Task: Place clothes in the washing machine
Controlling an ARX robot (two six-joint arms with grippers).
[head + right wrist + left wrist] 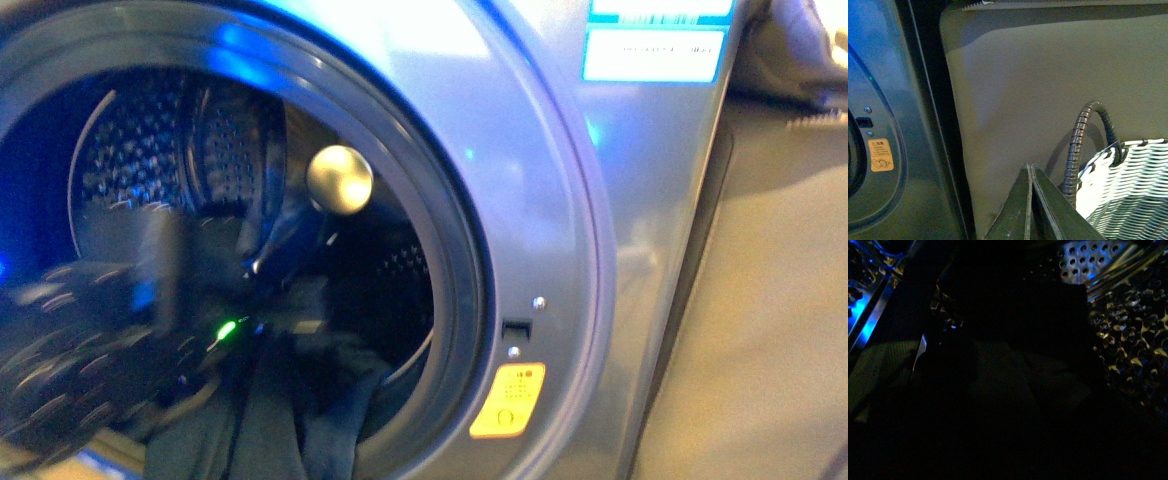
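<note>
The washing machine (pixel 560 200) fills the front view, its silver-grey front and round dark-rimmed porthole (pixel 455 250) open onto the perforated drum (pixel 140 150). Dark blue-grey clothes (pixel 285 420) lie in the mouth and hang over the lower rim. My left arm (pixel 110 330), blurred, reaches into the drum above them. The left wrist view is very dark: only the drum wall (pixel 1133 335) and a faint fold of dark fabric (pixel 1013 375) show, and the jaws are lost in shadow. My right gripper (pixel 1031 168) is shut and empty, outside the washing machine (pixel 883 100).
A white woven basket (pixel 1128 195) with a dark ribbed handle (pixel 1083 135) stands right beside the right gripper. A beige surface (pixel 1048 85) lies between basket and machine. A yellow warning sticker (pixel 508 400) and a blue-white label (pixel 655 52) mark the machine's front.
</note>
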